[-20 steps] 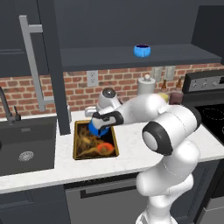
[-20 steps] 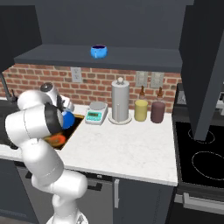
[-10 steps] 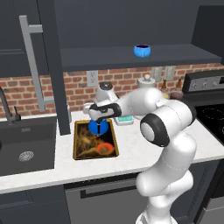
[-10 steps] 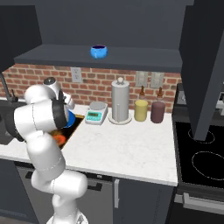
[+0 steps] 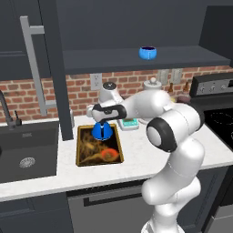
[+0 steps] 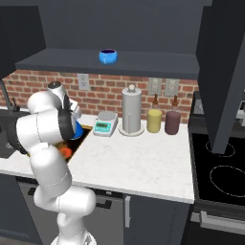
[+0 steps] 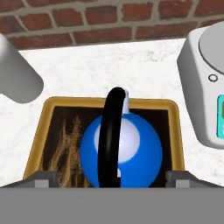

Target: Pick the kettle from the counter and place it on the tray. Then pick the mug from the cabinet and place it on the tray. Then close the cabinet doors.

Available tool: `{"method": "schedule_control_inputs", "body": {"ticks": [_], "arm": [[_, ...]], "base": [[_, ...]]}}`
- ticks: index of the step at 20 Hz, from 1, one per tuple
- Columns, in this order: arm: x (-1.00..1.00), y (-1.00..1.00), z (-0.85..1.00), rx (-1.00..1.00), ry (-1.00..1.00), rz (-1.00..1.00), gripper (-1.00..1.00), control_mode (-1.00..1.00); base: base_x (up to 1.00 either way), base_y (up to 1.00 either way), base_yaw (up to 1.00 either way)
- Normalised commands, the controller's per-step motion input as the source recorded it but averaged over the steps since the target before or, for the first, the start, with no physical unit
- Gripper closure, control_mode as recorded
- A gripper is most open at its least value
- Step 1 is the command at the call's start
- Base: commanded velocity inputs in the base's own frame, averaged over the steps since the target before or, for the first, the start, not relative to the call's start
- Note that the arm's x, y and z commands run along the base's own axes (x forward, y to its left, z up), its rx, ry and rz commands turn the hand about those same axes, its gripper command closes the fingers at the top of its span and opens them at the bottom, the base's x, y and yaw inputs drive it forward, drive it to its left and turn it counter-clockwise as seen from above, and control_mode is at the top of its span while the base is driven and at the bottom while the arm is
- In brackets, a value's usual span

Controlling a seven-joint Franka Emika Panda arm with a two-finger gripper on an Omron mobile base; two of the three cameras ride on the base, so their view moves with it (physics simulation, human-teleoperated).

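The cabinet [image 5: 136,57] stands open well above the gripper, its shelf up and off toward the stove side in the left base view. The white surface [image 5: 136,150] lies below the gripper. On it, directly beneath the gripper, is the tray [image 5: 81,146]. The kettle [image 5: 103,131] sits on the back end of the tray, straight under the gripper [image 5: 103,119], whose jaws are spread wide to either side of the black handle and hold nothing. The handle's arch runs front to back between them in the hand view. The mug [image 5: 147,52] sits on the shelf, high above the gripper, so the next reach likely goes up and across.
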Motion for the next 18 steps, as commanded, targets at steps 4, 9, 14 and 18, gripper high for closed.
{"method": "schedule_control_inputs", "body": {"ticks": [4,9,14,18], "arm": [[-0.37,-0.05,0.27,0.00,-0.01,-0.08,-1.00,-1.00],[-0.59,-0.11,0.30,0.02,-0.03,-0.09,-1.00,-1.00],[-0.72,-0.22,0.27,0.01,-0.09,-0.04,-1.00,-1.00],[-0.71,-0.33,0.29,0.05,-0.05,-0.01,-1.00,-1.00]], "base": [[0.00,0.00,0.00],[0.00,0.00,0.00],[0.00,0.00,0.00],[0.00,0.00,0.00]]}}
